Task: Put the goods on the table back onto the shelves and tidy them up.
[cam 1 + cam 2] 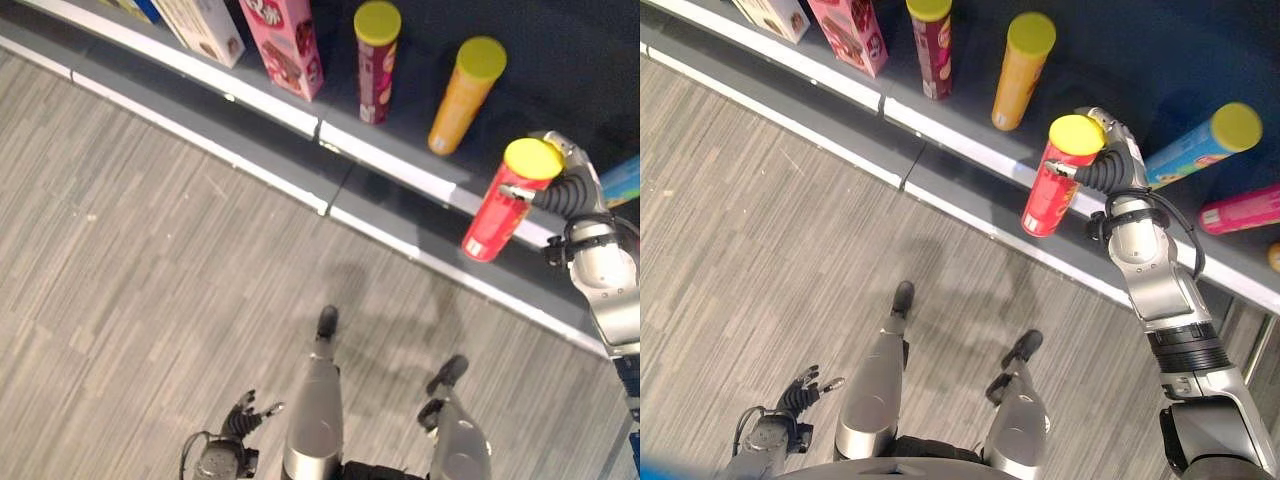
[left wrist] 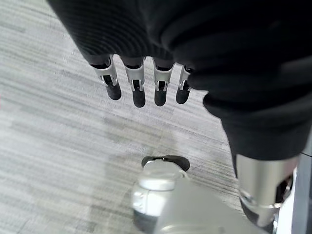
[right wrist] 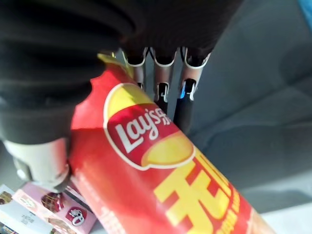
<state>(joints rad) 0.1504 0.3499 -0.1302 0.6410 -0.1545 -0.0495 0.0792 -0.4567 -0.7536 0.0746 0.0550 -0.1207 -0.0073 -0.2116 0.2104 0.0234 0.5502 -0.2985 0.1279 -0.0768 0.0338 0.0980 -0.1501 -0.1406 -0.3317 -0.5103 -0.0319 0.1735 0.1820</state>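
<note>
A red chip can [image 1: 1050, 195] with a yellow lid is tilted above the front edge of the dark shelf [image 1: 390, 160]. My right hand [image 1: 1110, 165] is shut on it near the lid, thumb on one side and fingers [image 3: 163, 92] on the other; the can's red label [image 3: 161, 161] shows close in the right wrist view. My left hand [image 1: 240, 415] hangs low at my left side over the floor, open, its fingers [image 2: 139, 92] relaxed and holding nothing.
On the shelf stand an orange can [image 1: 465, 95], a maroon can [image 1: 375, 65], a pink box [image 1: 290, 40] and a white box [image 1: 205, 25]. A blue can [image 1: 1200, 145] and a pink can [image 1: 1245, 208] lie right of my hand. Grey plank floor [image 1: 150, 250] lies in front.
</note>
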